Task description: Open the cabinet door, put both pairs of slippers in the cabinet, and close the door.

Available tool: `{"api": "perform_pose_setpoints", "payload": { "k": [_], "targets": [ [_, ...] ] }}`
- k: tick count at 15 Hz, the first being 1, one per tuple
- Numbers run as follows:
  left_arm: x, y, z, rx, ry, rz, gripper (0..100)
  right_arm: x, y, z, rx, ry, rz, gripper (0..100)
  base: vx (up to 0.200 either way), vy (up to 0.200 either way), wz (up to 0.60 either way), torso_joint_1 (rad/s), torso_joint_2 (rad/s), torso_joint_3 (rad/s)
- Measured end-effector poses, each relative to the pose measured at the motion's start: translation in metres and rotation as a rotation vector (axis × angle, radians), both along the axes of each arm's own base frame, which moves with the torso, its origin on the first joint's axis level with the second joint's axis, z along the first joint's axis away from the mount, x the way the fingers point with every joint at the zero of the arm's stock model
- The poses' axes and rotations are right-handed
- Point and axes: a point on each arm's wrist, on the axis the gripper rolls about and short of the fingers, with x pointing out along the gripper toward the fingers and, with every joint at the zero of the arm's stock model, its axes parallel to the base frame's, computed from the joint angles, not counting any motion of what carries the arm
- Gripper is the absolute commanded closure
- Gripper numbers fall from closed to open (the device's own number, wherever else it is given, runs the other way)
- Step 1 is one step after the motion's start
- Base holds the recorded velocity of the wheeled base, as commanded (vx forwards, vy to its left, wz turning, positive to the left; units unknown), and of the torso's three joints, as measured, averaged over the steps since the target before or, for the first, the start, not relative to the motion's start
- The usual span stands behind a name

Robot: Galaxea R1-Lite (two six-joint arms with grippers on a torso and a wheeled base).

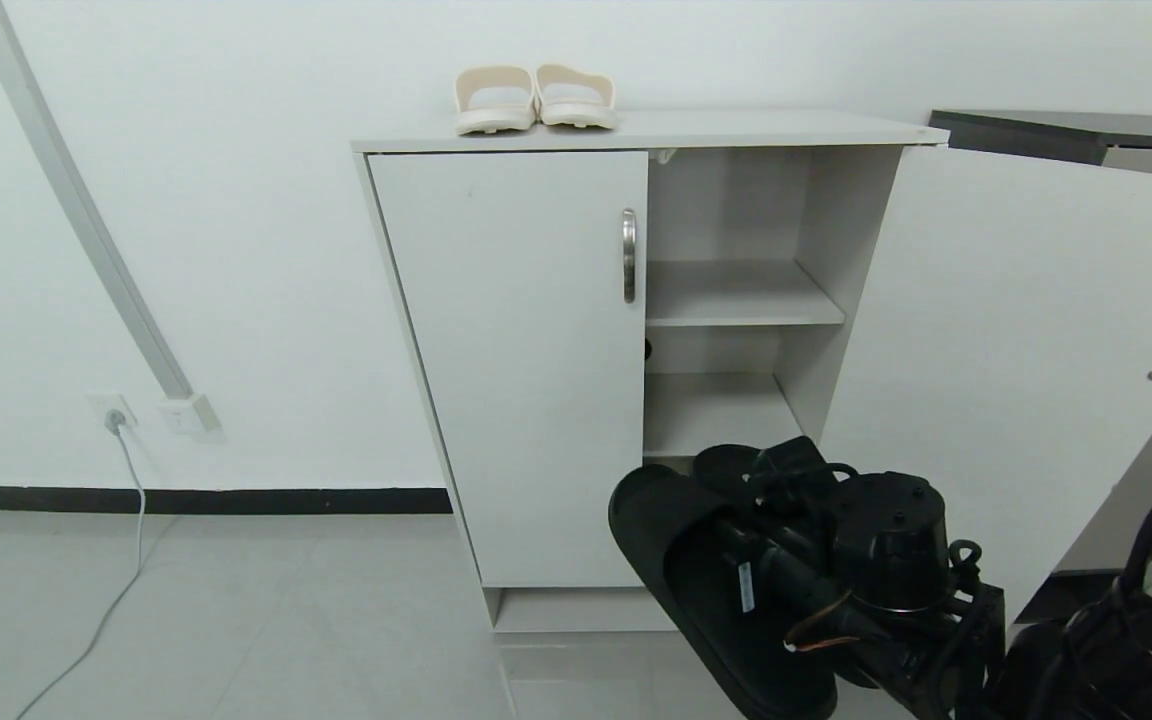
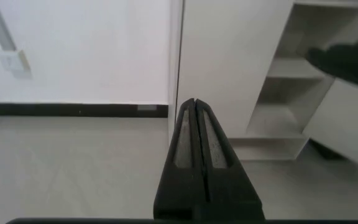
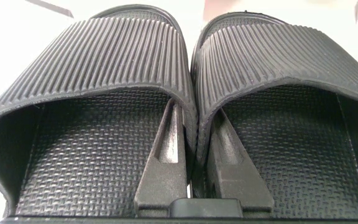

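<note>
Two black slippers (image 1: 666, 540) hang before the cabinet's (image 1: 516, 380) open right bay, inner walls pinched in our right end effector (image 3: 196, 115). We log the beige pair (image 1: 536, 100) on the cabinet top, left end effector (image 2: 196, 106) closed, empty.

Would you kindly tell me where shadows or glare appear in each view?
Head view: soft shade inside the open white cabinet, a glint on its metal handle. Left wrist view: faint shade under the shelves. Right wrist view: black ribbed slippers shade their own footbeds.
</note>
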Motion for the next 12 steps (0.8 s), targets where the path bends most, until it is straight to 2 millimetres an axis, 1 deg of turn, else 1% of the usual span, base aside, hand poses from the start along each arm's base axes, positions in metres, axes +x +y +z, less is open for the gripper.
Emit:
{"api": "perform_pose_setpoints", "payload": {
  "k": [1, 3, 4, 6, 7, 8, 10, 12],
  "targets": [
    [0.000, 0.000, -0.001, 0.052, 0.003, -0.020, 100, 0.004, 0.003, 0.002, 0.015, -0.018, -0.008, 100, 0.000, 0.000, 0.00, 0.000, 0.00, 0.000],
    [0.000, 0.000, -0.001, 0.045, 0.001, -0.020, 100, 0.016, 0.010, 0.007, 0.027, -0.057, -0.090, 100, 0.000, 0.000, 0.00, 0.000, 0.00, 0.000],
    [-0.001, 0.000, -0.001, 0.004, 0.000, -0.015, 100, 0.028, 0.014, 0.012, 0.039, -0.090, -0.177, 100, 0.000, 0.000, 0.00, 0.000, 0.00, 0.000],
    [-0.001, 0.000, -0.001, -0.005, -0.001, -0.009, 100, 0.054, 0.021, 0.016, 0.051, -0.142, -0.368, 100, 0.000, 0.000, 0.00, 0.000, 0.00, 0.000],
    [-0.001, 0.000, -0.001, -0.006, -0.001, -0.009, 100, 0.066, 0.021, 0.013, 0.038, -0.149, -0.449, 100, 0.000, 0.000, 0.00, 0.000, 0.00, 0.000],
    [-0.001, 0.000, -0.001, -0.006, -0.002, -0.009, 100, 0.075, 0.020, 0.008, 0.025, -0.146, -0.494, 100, 0.000, 0.000, 0.00, 0.000, 0.00, 0.000],
    [-0.001, 0.000, -0.001, -0.006, -0.002, -0.009, 100, 0.084, 0.018, -0.001, 0.025, -0.134, -0.523, 100, 0.000, -0.200, 0.00, 0.002, 0.00, 0.005],
    [-0.001, 0.000, -0.001, -0.006, -0.002, -0.009, 100, 0.088, 0.017, -0.008, 0.014, -0.123, -0.532, 100, 0.000, -0.200, 0.00, 0.000, 0.00, 0.007]
  ]
}}
